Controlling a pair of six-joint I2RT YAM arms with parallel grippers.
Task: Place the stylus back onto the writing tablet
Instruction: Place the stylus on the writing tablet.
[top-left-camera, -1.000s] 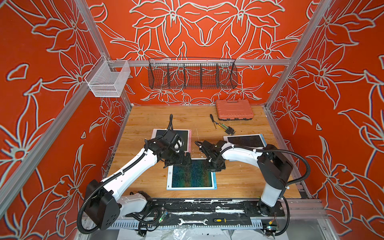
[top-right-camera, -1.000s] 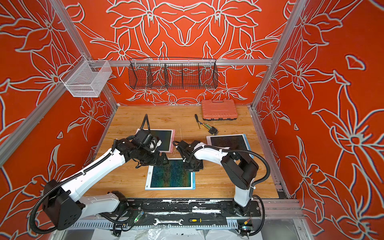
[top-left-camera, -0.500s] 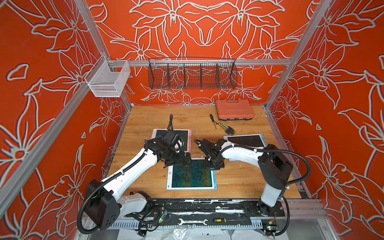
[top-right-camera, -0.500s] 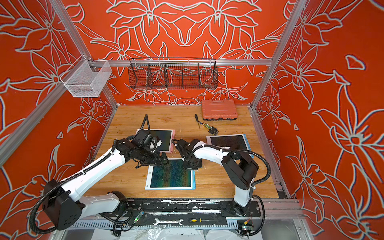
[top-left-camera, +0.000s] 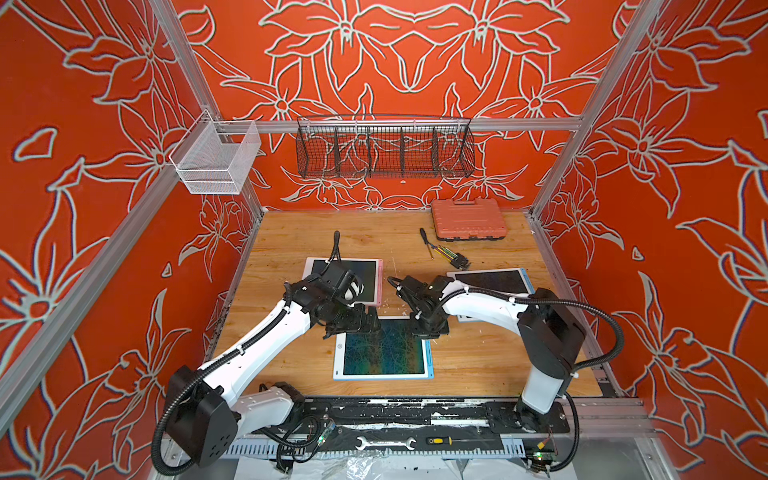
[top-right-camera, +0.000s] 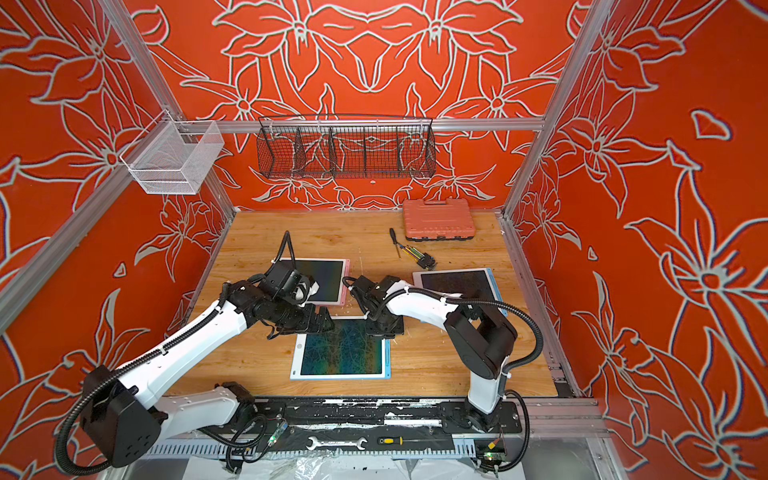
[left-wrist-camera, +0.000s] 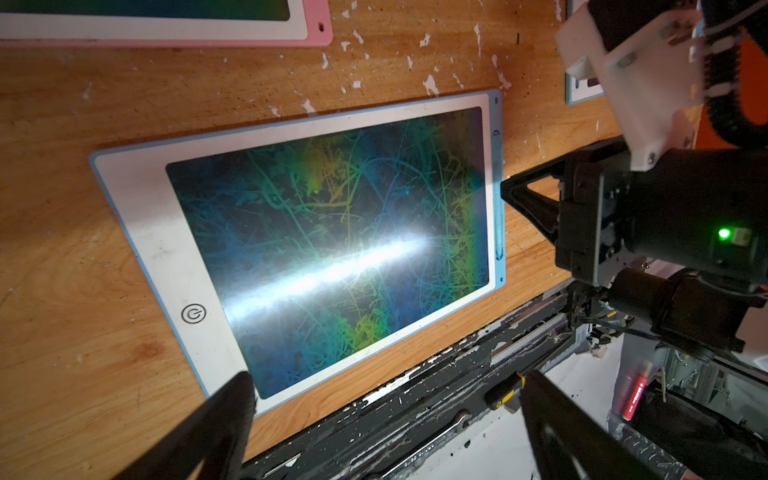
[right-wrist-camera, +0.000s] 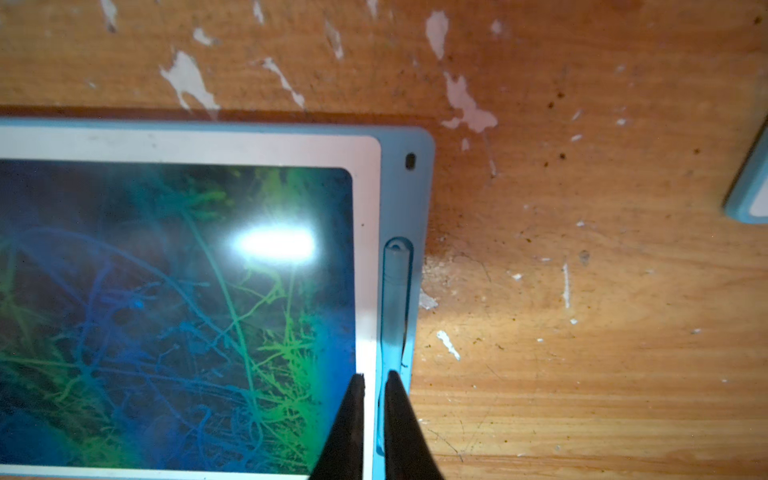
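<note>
Right hand (right-wrist-camera: 372, 384) poised low above stylus (right-wrist-camera: 395, 291).

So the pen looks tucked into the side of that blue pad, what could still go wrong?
The right pincer is nearly shut right over the pen in the pad's side groove; lifting off could drag the pen out again. The open left pincer hangs over the pad's near edge and could nudge it.

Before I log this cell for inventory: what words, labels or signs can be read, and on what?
No readable words anywhere.
Power symbol, a sign only: white bezel of the blue writing tablet.
Stamped text on the wrench: too small to read.
White print on the red tube: blurred.
</note>
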